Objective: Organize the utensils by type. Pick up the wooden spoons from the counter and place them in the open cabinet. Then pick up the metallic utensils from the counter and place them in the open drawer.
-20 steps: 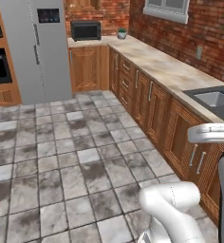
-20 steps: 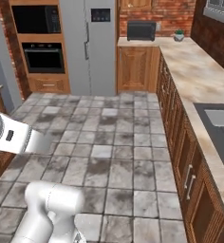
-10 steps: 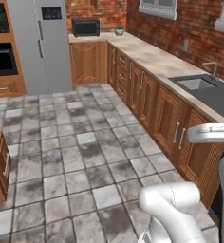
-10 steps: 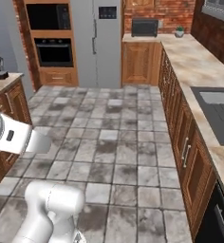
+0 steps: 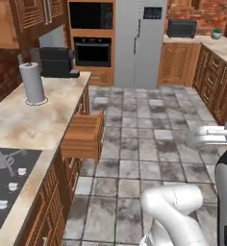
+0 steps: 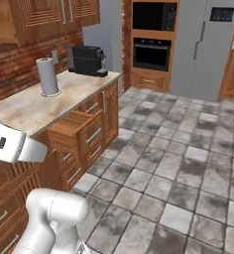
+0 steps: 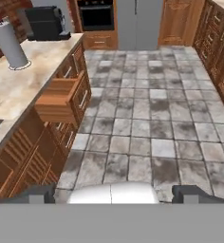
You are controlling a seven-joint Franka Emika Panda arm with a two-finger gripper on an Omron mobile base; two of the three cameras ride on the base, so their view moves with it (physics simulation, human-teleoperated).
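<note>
Beige veined counter (image 5: 33, 120), brown drawer (image 5: 84, 137)

Surface (image 5: 33, 122): beige marble-look slab along the left wall, brick behind it. On it, an upright grey paper-towel roll (image 5: 32, 83) on a round base, and past that a black coffee machine (image 5: 55, 61) at the far end. Dark stovetop panel (image 5: 5, 180) set flush into the near end. Grey stone tile floor (image 5: 144, 139) alongside, bare.

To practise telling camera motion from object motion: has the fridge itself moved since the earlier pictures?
No. The fridge still stands directly right of the oven; the whole view shifted, so the camera turned.
</note>
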